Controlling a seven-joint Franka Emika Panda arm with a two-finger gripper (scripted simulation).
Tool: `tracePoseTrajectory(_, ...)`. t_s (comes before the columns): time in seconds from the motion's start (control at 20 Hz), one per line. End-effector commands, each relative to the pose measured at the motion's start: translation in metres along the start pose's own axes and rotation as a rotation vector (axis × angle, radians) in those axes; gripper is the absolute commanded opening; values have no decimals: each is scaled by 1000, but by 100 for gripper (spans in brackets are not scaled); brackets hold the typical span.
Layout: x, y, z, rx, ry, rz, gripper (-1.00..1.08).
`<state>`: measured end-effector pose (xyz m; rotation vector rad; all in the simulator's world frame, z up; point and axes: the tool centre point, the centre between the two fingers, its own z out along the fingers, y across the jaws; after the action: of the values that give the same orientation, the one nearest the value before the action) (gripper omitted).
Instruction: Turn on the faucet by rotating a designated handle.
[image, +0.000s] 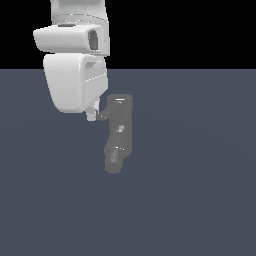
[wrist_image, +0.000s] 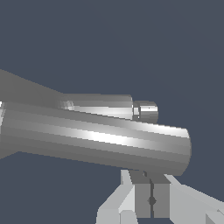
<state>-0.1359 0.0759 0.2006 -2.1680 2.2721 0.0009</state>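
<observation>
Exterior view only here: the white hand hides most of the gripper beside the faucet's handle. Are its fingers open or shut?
Observer: Shut. In the wrist view the gripper has its fingers pressed together, with only a thin seam between them.
Operator: So nothing is clamped?
Observer: Nothing. The handle lies wholly outside the fingers, crossing at their tips.
Operator: Where along the rod?
Observer: Towards its free end. I cannot tell whether they touch it.
</observation>
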Motion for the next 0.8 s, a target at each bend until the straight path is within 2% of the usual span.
tracePoseTrajectory(0.0,16,-1,0,0,0,10,-100)
tracePoseTrajectory(0.75,98,0,-1,0,1,13,-100)
